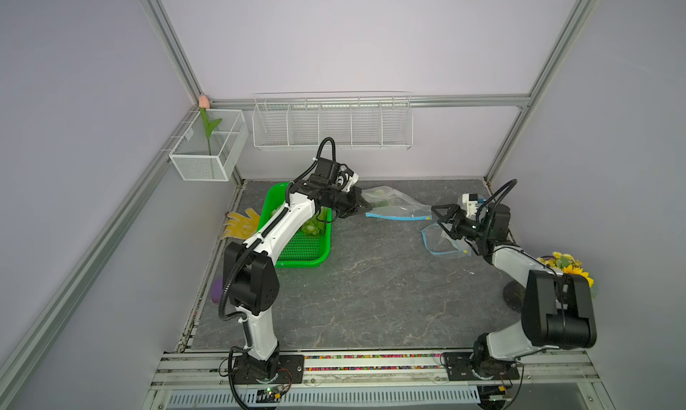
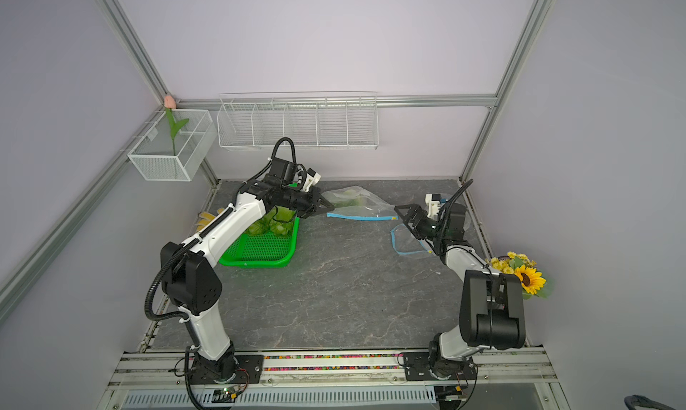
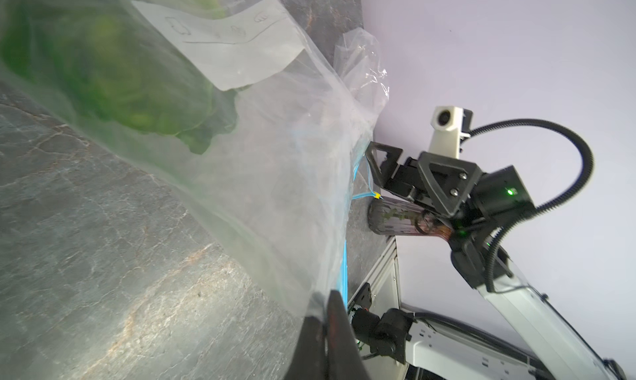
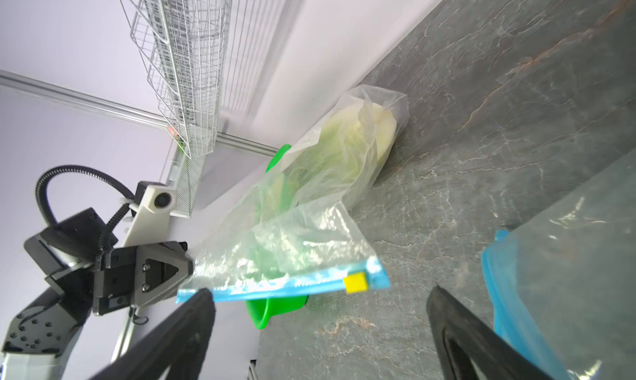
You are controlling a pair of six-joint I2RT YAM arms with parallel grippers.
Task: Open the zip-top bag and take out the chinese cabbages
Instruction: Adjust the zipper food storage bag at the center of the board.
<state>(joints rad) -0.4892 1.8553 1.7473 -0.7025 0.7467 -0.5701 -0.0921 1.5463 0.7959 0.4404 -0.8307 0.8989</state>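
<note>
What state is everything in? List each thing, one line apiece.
left hand: shut on zip-top bag's edge.
right hand: open, empty.
zip-top bag: zip looks closed.
bagged cabbage: inside zip-top bag.
second bag: lying down, looks empty, mouth seems open.
loose cabbages: in green basket.
green basket: upright, partly filled.

1. The walls (image 1: 371, 37) are pale lilac, framed by grey metal bars (image 1: 464, 101).
2. The table (image 1: 371, 297) is dark grey stone with pale veins.
3. A white wire rack (image 1: 332, 124) hangs on the back wall.
</note>
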